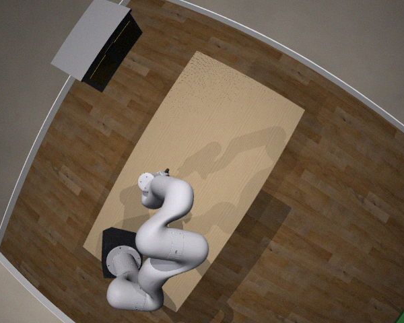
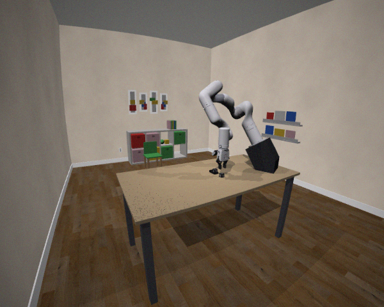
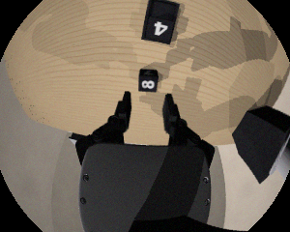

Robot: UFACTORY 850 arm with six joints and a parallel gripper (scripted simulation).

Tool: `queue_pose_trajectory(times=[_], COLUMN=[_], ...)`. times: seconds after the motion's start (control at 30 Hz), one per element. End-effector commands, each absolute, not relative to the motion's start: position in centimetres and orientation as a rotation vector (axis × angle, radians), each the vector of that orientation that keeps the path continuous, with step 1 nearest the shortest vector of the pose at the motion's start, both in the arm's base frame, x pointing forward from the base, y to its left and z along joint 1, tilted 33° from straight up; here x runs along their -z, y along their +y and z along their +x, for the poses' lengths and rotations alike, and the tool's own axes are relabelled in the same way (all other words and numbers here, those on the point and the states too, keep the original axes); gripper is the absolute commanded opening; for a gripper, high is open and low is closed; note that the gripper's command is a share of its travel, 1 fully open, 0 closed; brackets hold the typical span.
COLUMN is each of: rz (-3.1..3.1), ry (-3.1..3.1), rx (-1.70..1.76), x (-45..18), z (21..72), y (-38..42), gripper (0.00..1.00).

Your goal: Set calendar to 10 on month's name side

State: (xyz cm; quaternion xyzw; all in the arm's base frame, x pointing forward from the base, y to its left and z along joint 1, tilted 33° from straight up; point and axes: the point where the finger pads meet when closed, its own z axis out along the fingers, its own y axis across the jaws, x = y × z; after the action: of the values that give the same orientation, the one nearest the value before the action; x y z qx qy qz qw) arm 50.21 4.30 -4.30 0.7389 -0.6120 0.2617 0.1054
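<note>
In the wrist view a small black cube (image 3: 149, 81) lies on the table with a white 8 on its top face. It sits just ahead of my fingertips, not between them. Farther off lies a larger black piece (image 3: 160, 21) with a white 4 on top; it looks like the tray with the other cube, but I cannot tell them apart. My gripper (image 3: 147, 101) points straight down, half open and empty, a little above the table. In the room view the gripper (image 2: 222, 164) hangs over the loose cube (image 2: 221, 175), with the larger piece (image 2: 213, 173) beside it.
The robot's black base block (image 2: 262, 155) stands on the table's far right end, close to the cubes; it also shows in the wrist view (image 3: 264, 138). From above, the arm (image 1: 167, 212) hides the cubes.
</note>
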Motion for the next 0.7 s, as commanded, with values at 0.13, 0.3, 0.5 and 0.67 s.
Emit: queue_pose_trajectory(times=[0.13,0.3,0.5,0.67], rz=[2.178,2.178,2.178,2.178], ry=[-1.804,-1.804,-1.804,-1.804], rx=[-0.772,-0.772,-0.772,-0.772], x=[5.4,5.8,6.5,6.9], z=[50.6,50.7,50.9,51.0], y=[3.7,3.5,3.1,2.8], gripper=[0.49,0.49,0.49,0.49])
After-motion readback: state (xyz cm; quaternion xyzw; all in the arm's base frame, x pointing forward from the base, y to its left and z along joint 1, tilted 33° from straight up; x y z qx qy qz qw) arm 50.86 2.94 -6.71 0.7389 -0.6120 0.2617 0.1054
